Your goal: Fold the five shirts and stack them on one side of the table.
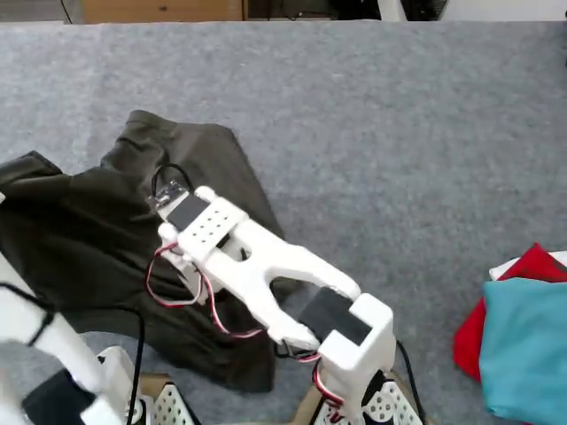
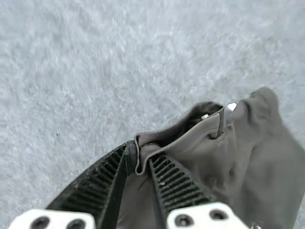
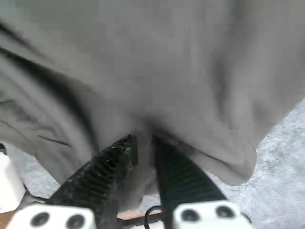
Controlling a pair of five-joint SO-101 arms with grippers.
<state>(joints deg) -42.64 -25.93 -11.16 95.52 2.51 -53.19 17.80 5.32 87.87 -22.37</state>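
Note:
A dark olive shirt [image 1: 97, 248] lies crumpled on the left half of the grey table [image 1: 381, 133]. In the left wrist view my left gripper [image 2: 138, 162] is shut on a folded edge of the shirt [image 2: 214, 148], held well above the table. My right arm [image 1: 248, 257] stretches from the front edge over the middle of the shirt. In the right wrist view my right gripper [image 3: 145, 148] is shut on a bunch of the shirt's fabric [image 3: 157, 71], which hangs in front of the camera.
A stack of folded shirts [image 1: 523, 336], teal on top of red with some white behind, sits at the right edge. The bases of both arms stand at the front edge. The left arm [image 1: 53, 354] rises at the front left.

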